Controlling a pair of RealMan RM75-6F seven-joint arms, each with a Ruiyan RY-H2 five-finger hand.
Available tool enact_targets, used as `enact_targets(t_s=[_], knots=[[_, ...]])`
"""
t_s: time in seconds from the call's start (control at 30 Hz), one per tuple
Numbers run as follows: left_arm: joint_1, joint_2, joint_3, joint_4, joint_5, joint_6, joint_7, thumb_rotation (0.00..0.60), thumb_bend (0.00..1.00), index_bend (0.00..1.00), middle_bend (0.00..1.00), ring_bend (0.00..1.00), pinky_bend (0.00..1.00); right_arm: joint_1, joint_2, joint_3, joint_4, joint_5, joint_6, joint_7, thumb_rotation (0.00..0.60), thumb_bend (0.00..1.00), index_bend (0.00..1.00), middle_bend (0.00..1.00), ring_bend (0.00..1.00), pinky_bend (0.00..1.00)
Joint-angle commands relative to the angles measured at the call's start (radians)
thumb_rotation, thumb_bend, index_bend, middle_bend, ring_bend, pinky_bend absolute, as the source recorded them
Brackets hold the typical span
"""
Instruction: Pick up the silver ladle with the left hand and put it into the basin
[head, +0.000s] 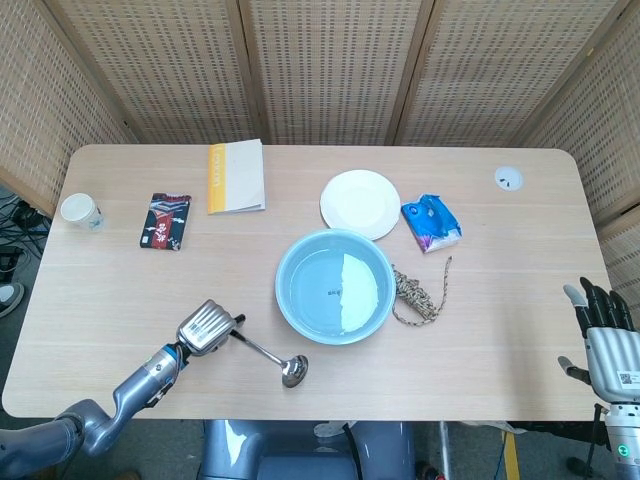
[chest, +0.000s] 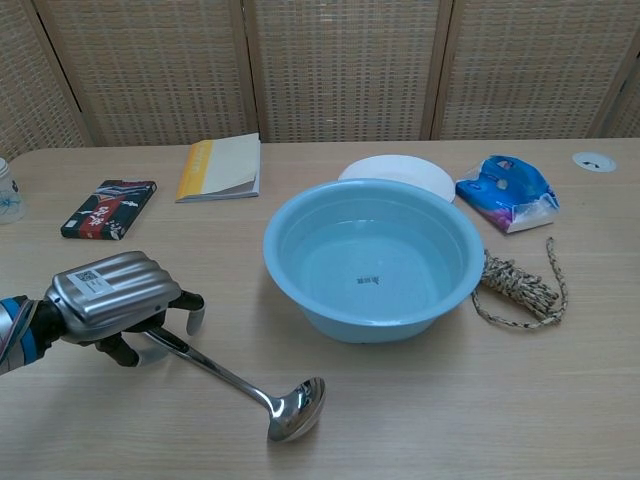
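The silver ladle (head: 268, 355) lies on the table in front of the light blue basin (head: 282, 292), with its bowl (chest: 298, 408) toward the near edge. In the chest view its shaft (chest: 225, 375) runs up and left under my left hand (chest: 113, 297). That hand (head: 209, 326) sits palm down over the handle's dark end, fingers apart on either side of it and holding nothing I can see. The basin (chest: 272, 250) holds water to the right of the hand. My right hand (head: 604, 336) hangs open off the table's right edge.
A coiled rope (head: 418, 293) lies right of the basin, with a white plate (head: 360, 203) and a blue packet (head: 431, 222) behind it. A yellow-spined book (head: 236, 176), a dark packet (head: 165, 221) and a paper cup (head: 80, 211) sit at the back left.
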Motion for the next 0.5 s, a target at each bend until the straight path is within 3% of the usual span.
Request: enact_targets(t_s=[0.03, 0.5], knots=[[-0.003, -0.012, 0.001, 0.012, -0.007, -0.006, 0.004, 0.600, 0.36, 0.43, 1.00, 1.00, 1.00, 0.000, 0.001, -0.001, 0.001, 0.001, -0.002, 0.002, 0.600, 0.00, 0.00, 0.00, 0.00, 0.00], [-0.008, -0.047, 0.016, 0.047, -0.005, 0.010, -0.012, 0.600, 0.36, 0.46, 1.00, 1.00, 1.00, 0.003, -0.001, -0.002, 0.005, 0.002, -0.007, 0.005, 0.600, 0.00, 0.00, 0.00, 0.00, 0.00]])
